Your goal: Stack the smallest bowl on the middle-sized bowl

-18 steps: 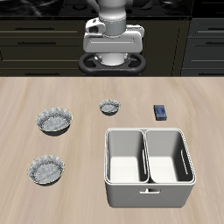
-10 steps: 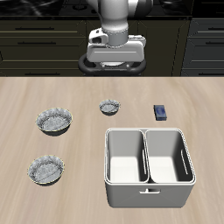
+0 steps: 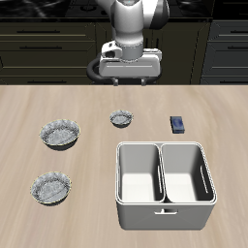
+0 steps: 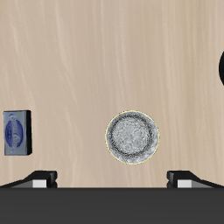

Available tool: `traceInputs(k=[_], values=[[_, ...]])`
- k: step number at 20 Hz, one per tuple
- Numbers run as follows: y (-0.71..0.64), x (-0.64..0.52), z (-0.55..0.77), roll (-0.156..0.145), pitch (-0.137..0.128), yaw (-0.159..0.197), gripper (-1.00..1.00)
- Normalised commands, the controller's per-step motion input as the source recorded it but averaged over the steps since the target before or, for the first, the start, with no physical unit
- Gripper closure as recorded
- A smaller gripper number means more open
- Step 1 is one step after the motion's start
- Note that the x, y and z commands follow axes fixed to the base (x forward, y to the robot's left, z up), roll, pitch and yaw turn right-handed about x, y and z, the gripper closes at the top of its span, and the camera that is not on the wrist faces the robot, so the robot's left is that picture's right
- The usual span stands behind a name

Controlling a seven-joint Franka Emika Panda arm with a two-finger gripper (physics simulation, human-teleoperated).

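Nearest front edge: middle bowl (image 3: pixel 50 189), upright, mouth up, round so no long axis. Beside it, two-bin tray (image 3: pixel 164 184). Farther back: large bowl (image 3: pixel 59 134), darker-sided. Beyond tray: small bowl (image 3: pixel 120 118) upright on wood table (image 3: pixel 223 116), alone, well apart from other bowls; blue box (image 3: pixel 177 124) near it. Gripper (image 3: pixel 126 79) high over table's back, fingers (image 4: pixel 40 178) spread wide, holding nothing, small bowl (image 4: pixel 133 136) beneath.

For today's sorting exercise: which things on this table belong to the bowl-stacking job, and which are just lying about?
Belong to the job:
smallest bowl
middle-sized bowl
gripper, above the smallest bowl

Just lying about:
largest bowl
two-compartment grey bin
small dark blue box
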Motion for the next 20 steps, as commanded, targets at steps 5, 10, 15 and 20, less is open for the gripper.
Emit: traceInputs(k=[5, 10, 15, 20], values=[[-0.02, -0.02, -0.19, 0.004, 0.028, -0.008, -1.0], [0.0, 0.04, -0.24, -0.008, 0.015, 0.014, -1.0], [0.0, 0.09, -0.34, -0.014, 0.036, 0.021, -1.0], [0.02, 0.06, -0.28, -0.006, 0.031, 0.012, -1.0]])
